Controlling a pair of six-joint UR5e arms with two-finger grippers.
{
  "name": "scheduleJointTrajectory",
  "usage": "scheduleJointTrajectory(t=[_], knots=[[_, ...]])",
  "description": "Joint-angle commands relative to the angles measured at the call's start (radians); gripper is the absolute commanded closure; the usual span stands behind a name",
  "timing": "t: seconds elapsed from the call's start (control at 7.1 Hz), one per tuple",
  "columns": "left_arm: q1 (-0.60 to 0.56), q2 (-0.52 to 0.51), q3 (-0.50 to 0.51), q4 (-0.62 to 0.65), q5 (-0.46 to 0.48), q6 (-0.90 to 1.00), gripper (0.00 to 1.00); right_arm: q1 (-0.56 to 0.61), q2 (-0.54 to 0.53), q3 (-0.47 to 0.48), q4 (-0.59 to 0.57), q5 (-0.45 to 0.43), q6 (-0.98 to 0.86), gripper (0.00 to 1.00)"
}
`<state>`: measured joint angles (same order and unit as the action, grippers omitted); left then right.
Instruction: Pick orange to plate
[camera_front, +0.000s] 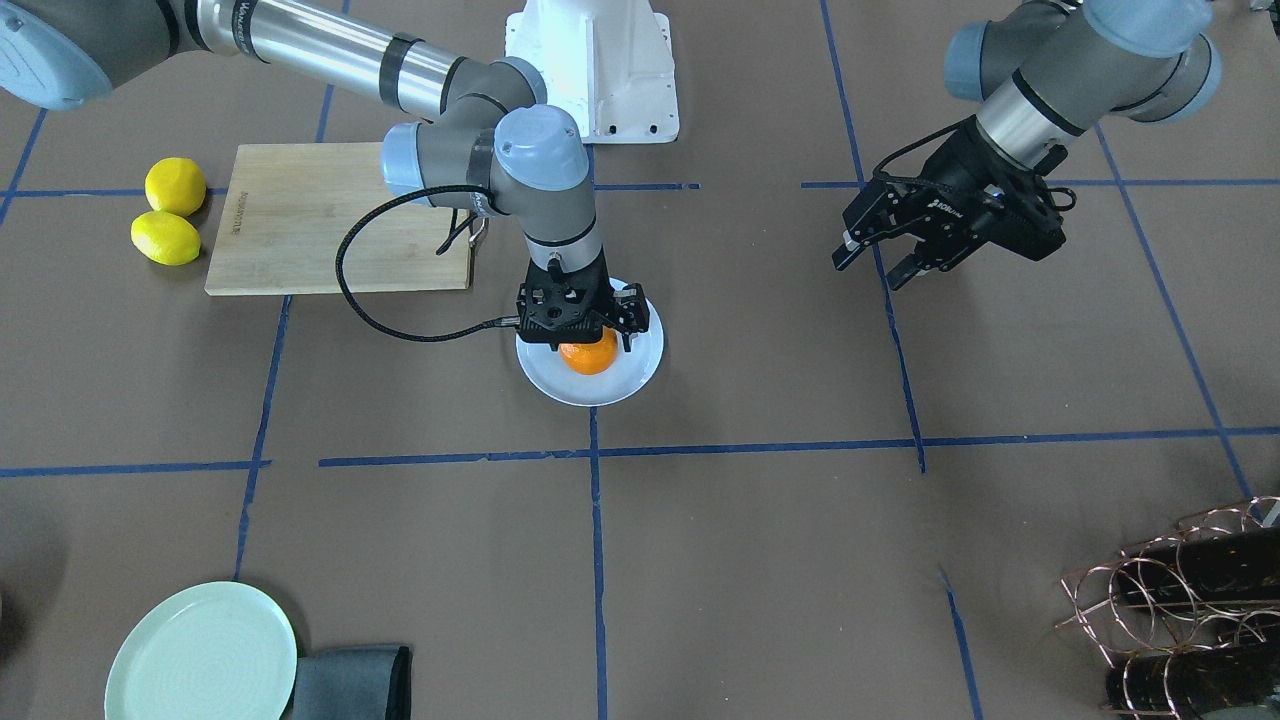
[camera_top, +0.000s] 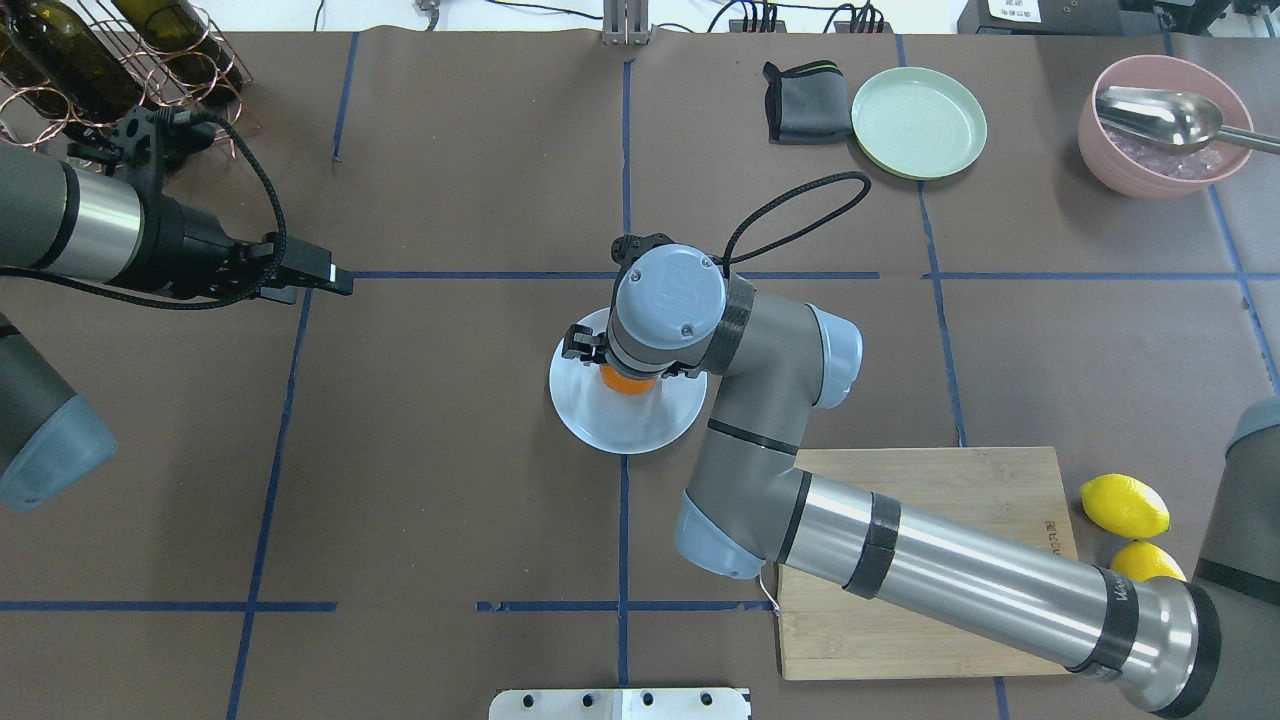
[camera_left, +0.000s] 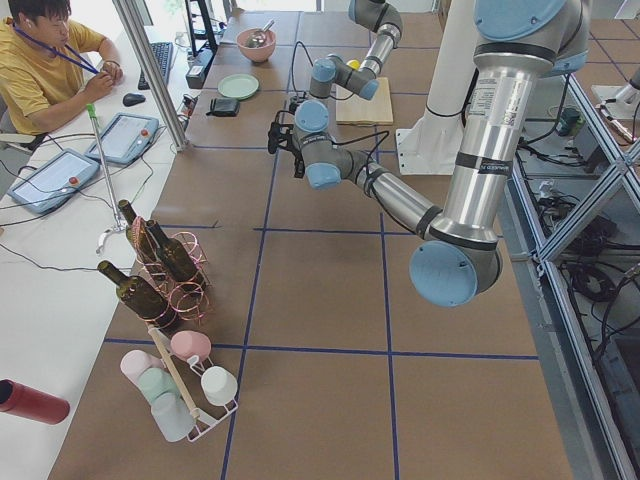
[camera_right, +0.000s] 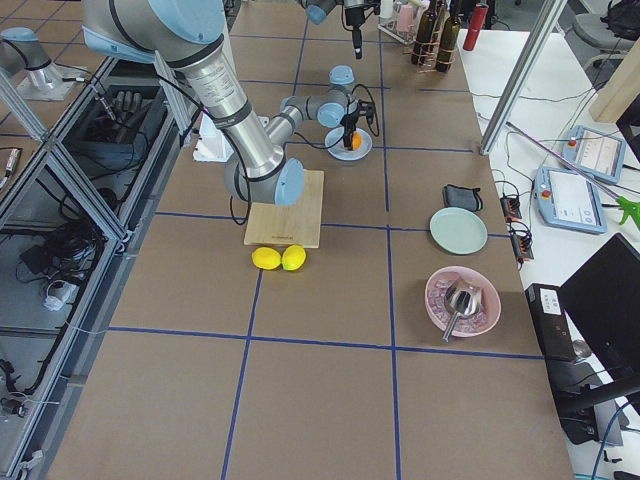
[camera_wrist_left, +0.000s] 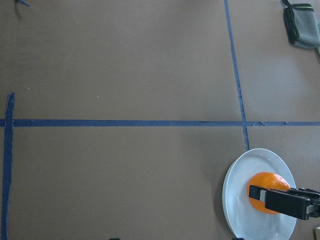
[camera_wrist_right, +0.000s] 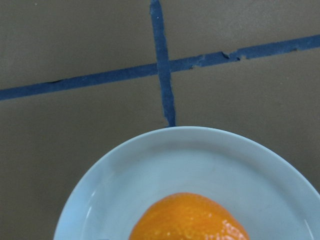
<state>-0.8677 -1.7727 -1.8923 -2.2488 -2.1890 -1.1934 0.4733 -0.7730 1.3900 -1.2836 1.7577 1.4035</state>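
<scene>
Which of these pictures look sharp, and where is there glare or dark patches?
Right wrist view: the orange sits so close that only its top shows, its peel fairly crisp; the plate has soft sheen. Overhead view: bright glare streaks along the right arm's metal tube. Front-facing view: corners darken, most at lower left. Left wrist view: evenly lit, sharp.

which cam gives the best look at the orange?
Right wrist-mounted: the orange is close and unobstructed on the plate, bottom cropped. Front-facing and overhead hide it partly under the right gripper; left wrist has a finger across it; side views show a speck or nothing.
</scene>
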Motion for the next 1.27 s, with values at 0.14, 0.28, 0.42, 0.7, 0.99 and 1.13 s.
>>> scheduleJointTrajectory(t=[0.14, 0.28, 0.42, 0.7, 0.99, 1.13], knots=[[-0.002, 0.009, 0.001, -0.002, 0.000, 0.003, 0.20, 0.098, -0.038, 0.149, -0.128, 0.159, -0.061, 0.00], [-0.007, 0.021, 0.002, -0.002, 0.000, 0.017, 0.20, 0.146, -0.102, 0.276, -0.228, 0.219, -0.142, 0.00], [-0.010, 0.059, -0.004, 0.001, 0.000, 0.106, 0.20, 0.192, -0.208, 0.414, -0.281, 0.255, -0.238, 0.00], [-0.046, 0.163, 0.004, 0.003, 0.002, 0.381, 0.20, 0.333, -0.447, 0.541, -0.275, 0.368, -0.503, 0.00], [-0.191, 0.226, 0.056, 0.052, 0.000, 0.692, 0.20, 0.518, -0.611, 0.535, -0.283, 0.448, -0.836, 0.00], [-0.289, 0.226, 0.061, 0.180, 0.000, 0.894, 0.20, 0.622, -0.670, 0.514, -0.293, 0.469, -0.998, 0.00]])
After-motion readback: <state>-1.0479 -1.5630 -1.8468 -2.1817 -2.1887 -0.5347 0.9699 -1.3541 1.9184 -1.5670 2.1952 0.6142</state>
